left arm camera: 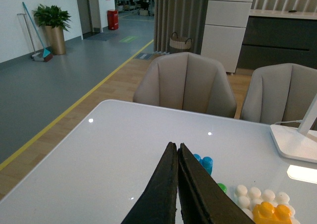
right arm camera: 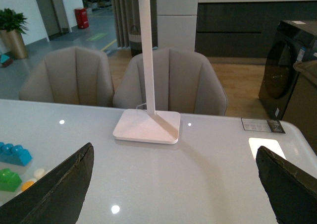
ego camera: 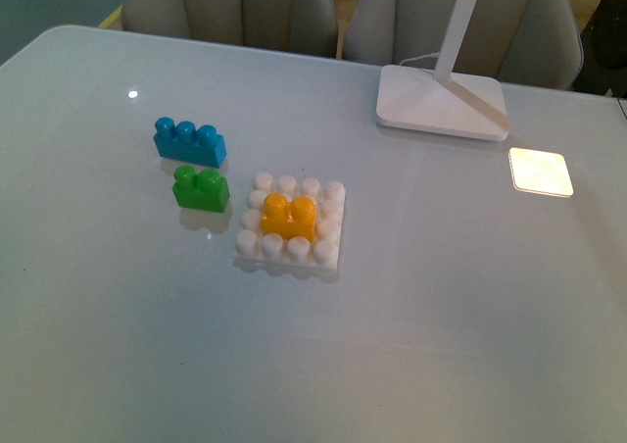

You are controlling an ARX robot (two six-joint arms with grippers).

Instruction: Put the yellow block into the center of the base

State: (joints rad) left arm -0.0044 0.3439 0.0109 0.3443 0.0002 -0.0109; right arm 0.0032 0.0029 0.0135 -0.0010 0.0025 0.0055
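The yellow block (ego camera: 289, 216) sits upright on the middle studs of the white base (ego camera: 291, 255), near the table's centre. The left wrist view shows the same block (left arm camera: 271, 212) on the base (left arm camera: 247, 193), off to one side of my left gripper (left arm camera: 174, 149), whose dark fingers are shut together with nothing between them, well above the table. My right gripper (right arm camera: 173, 157) stands wide open and empty over bare table near the lamp foot; only a sliver of the yellow block (right arm camera: 27, 185) shows by one finger. Neither arm appears in the front view.
A green two-stud brick (ego camera: 202, 188) and a blue three-stud brick (ego camera: 190, 141) lie left of the base. A white lamp foot (ego camera: 441, 100) stands at the back right, with a glowing square patch (ego camera: 540, 172) beside it. Chairs line the far edge.
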